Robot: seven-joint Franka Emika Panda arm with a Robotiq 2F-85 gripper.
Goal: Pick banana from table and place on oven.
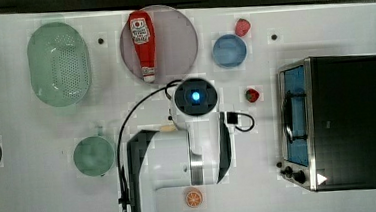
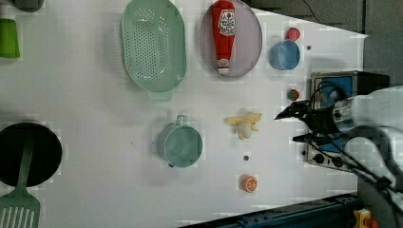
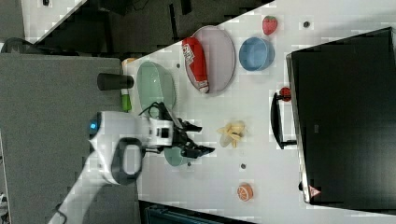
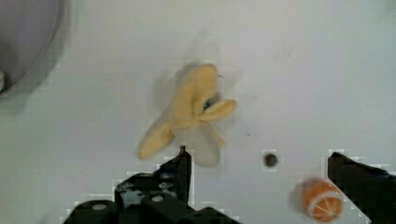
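The banana (image 2: 244,123), pale cream-yellow with splayed peel strips, lies on the white table (image 2: 95,118) between the green cup and the oven (image 2: 332,83). My gripper (image 2: 288,127) hovers open just to the left view's right of it, with nothing between the fingers. In the right view the gripper (image 3: 207,138) stands a short way to the left of the banana (image 3: 232,133), apart from it. The wrist view has the banana (image 4: 191,112) lying just beyond one dark fingertip (image 4: 183,163). The oven (image 1: 347,122) stands at the top view's right, with a flat black top.
A red ketchup bottle (image 1: 142,39) lies on a grey plate (image 1: 176,41). Near it are a blue bowl (image 1: 229,50) and two strawberries (image 1: 252,95). A green colander (image 1: 59,64), a green cup (image 1: 94,155) and an orange slice (image 1: 194,199) also sit on the table.
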